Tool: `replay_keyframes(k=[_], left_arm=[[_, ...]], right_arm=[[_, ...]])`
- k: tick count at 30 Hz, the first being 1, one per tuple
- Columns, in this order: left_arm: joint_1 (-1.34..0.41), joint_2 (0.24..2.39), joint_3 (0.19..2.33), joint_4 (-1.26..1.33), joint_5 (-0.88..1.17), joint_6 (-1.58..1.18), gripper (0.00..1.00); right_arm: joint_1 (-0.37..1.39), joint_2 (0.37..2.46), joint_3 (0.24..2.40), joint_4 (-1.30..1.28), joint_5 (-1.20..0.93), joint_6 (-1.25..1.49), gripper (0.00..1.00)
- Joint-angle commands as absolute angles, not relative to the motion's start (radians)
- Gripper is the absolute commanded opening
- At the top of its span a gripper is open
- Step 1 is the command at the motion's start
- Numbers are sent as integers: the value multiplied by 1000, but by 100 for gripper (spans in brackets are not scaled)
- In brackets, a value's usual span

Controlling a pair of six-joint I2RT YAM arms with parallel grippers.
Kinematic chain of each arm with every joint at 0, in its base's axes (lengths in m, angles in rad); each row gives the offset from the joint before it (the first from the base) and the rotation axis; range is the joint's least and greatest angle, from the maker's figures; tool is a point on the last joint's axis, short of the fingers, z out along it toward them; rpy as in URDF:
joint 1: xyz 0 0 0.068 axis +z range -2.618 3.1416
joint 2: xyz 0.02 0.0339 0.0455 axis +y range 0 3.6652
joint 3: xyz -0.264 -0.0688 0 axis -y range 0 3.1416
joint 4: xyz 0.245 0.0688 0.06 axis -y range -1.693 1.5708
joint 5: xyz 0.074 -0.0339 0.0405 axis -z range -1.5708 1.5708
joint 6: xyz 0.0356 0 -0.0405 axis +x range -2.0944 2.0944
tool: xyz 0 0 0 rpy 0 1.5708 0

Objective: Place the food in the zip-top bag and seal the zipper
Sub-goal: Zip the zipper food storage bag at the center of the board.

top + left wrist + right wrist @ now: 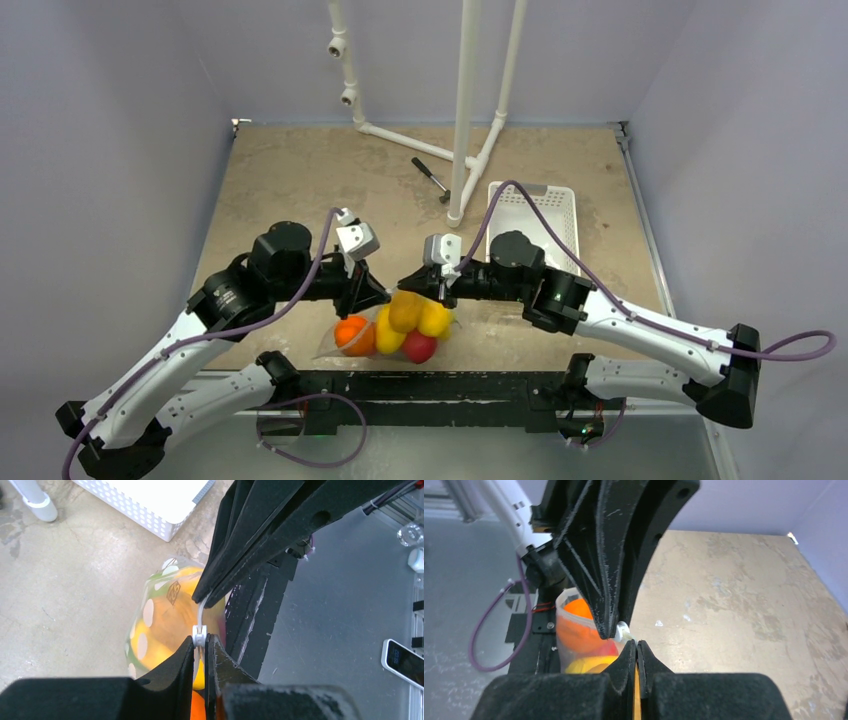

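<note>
The zip-top bag (372, 322) hangs between my two grippers near the table's front edge, with the food (405, 315) inside: an orange, yellow pieces and a red one. My left gripper (372, 293) is shut on the zipper's small white slider (199, 632). My right gripper (422, 285) is shut on the same strip, its tips almost touching the left ones. In the left wrist view the left gripper (201, 641) pinches the slider above the bag (157, 617). In the right wrist view the right gripper (637, 645) pinches the bag's edge, and the bag (574, 632) hangs left.
A white perforated tray (535, 215) stands at the right back, also in the left wrist view (150, 500). A small hammer (432, 178) lies beside a white pipe frame (465, 120). The black front rail (420, 385) runs just under the bag.
</note>
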State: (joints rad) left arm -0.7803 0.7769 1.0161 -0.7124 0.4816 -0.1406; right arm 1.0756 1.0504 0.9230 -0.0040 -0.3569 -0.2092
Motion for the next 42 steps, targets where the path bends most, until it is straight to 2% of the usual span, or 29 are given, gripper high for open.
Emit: replay_keyframes(k=[1,8,11,14,25,28,35,40,42], left_arm=[[-783,760,1017,-751,427,-206,9],[-784,765,1019,-817,332,-246,11],[-783,755,1016,-841,303,-269,8],[-783,737,1016,-870,264,-291,1],[-783,730,1138,-932,200,-288,0],[-783,748,1136,-900,203,-274,0],[-782,849,932,-680,289,-329,0],[-782,929,935,-553,328,-379,0],[-783,943,950,-544,285,-375,0]], right_arm=[[1066,1006,909,137,-147,-125,0],[1066,1002,886,169,16,-48,0],[1066,1003,888,168,84,-16,0],[1066,997,884,165,112,50,0],[1065,1012,747,317,177,217,0],[1063,1040,701,375,181,257,0],[1063,1104,602,521,103,318,0],[1063,1122,632,525,77,321,0],[1064,1106,638,532,71,301,0]])
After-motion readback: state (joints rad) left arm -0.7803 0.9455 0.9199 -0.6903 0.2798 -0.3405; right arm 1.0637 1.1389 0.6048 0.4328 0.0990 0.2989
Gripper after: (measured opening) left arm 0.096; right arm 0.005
